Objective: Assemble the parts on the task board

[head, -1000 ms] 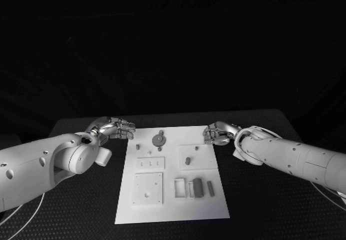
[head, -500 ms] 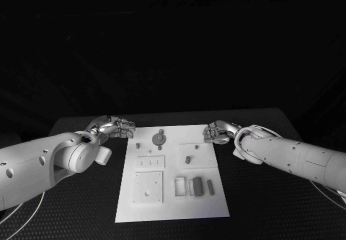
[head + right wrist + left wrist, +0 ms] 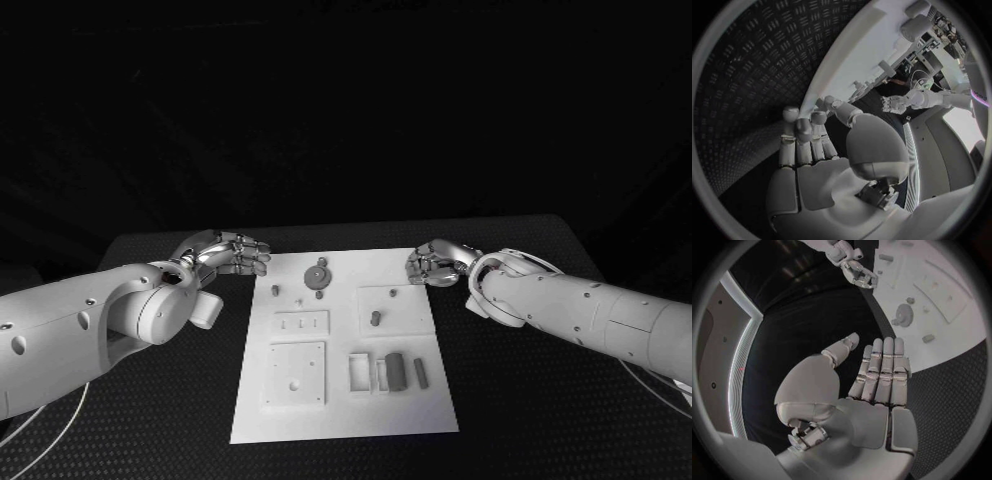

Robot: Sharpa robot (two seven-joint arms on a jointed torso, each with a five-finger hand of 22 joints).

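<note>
The white task board [image 3: 411, 420] lies in the middle of the table. At its far end lies a round grey disc part [image 3: 317, 278] with a small peg [image 3: 276, 292] beside it. A short peg [image 3: 375, 321] stands on a raised square plate, and grey blocks [image 3: 397, 374] lie nearer me. My left hand [image 3: 231, 256] hovers beside the board's far left corner, fingers straight and together, thumb apart, holding nothing [image 3: 861, 385]. My right hand [image 3: 437, 266] is at the far right corner, fingers curled in towards the thumb at the board's edge [image 3: 848, 60], also holding nothing [image 3: 817, 145].
A slotted plate [image 3: 300, 326] and a larger square plate [image 3: 296, 375] sit on the board's left half. Black textured table [image 3: 548, 430] surrounds the board on all sides. In the left wrist view the right hand [image 3: 856, 267] shows across the board [image 3: 954, 285].
</note>
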